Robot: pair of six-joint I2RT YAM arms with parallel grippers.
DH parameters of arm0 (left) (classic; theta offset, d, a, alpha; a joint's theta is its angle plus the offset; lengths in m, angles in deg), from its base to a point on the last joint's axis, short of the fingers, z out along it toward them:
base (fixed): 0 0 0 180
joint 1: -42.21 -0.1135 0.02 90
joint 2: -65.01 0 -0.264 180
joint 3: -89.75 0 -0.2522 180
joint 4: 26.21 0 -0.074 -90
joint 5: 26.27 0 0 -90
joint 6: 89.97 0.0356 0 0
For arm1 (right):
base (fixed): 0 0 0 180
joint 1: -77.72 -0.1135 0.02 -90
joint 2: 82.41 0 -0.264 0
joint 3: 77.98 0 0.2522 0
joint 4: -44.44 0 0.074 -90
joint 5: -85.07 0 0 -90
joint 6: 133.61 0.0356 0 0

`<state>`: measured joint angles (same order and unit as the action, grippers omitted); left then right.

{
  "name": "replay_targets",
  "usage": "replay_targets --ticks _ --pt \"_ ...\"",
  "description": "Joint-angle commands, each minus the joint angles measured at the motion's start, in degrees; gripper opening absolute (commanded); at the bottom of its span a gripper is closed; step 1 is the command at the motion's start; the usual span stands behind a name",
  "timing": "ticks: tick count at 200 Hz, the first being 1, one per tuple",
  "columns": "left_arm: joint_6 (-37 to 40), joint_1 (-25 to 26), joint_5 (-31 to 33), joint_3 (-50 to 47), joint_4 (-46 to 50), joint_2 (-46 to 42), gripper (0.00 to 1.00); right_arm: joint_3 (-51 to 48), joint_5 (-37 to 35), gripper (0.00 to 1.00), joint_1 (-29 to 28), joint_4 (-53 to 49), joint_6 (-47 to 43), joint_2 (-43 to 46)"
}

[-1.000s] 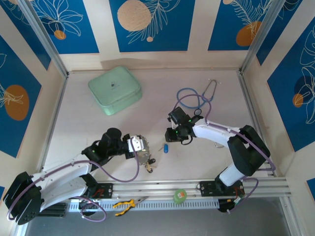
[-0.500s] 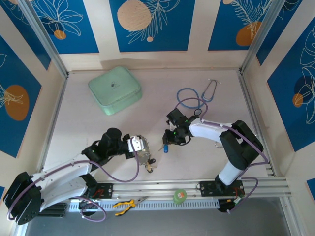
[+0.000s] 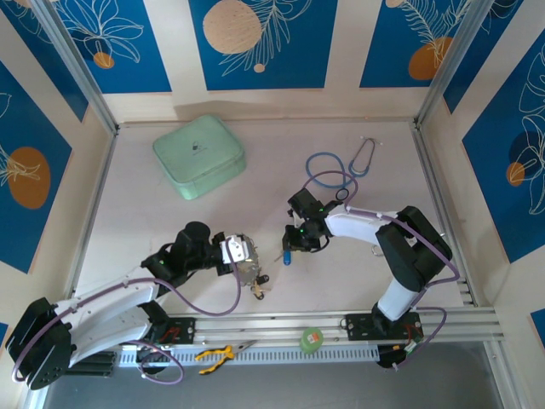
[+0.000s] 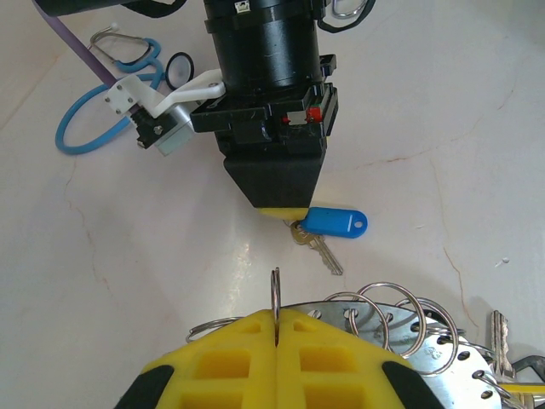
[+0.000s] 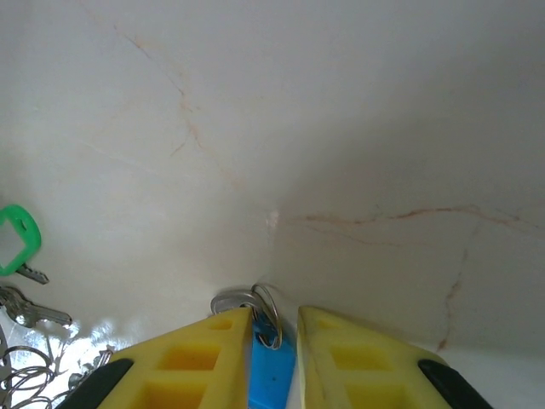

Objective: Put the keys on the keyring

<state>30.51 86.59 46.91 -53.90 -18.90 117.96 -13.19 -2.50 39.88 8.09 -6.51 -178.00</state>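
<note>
One arm (image 3: 366, 223) bent inward, right pincer (image 5: 274, 320) straddling key (image 4: 334, 223)

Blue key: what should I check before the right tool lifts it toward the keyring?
1. Blue key tag sits between the right tool fingers: ok.
2. Right tool fully clamped on the tag: cannot tell.
3. Left tool shut on the split ring, ring upright: ok.
4. Keyring hangs from the left tool: ok.
5. Table between key and split ring looks free of obstacles: ok.
</note>
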Motion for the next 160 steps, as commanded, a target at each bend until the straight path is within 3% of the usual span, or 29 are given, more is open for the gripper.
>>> replay_targets --ticks 1,96,160 --pt "-0.1 0.5 0.1 0.3 -1.0 -1.1 0.00 1.1 1.6 0.20 0.2 0.2 0.8 -0.5" --pt "0.0 0.5 0.1 0.3 -0.9 -1.2 0.00 1.3 2.1 0.14 0.3 0.8 0.7 -1.3" --pt "-0.4 0.5 0.2 0.3 -0.7 -1.5 0.00 1.4 1.9 0.00 0.1 0.4 -0.2 1.1"
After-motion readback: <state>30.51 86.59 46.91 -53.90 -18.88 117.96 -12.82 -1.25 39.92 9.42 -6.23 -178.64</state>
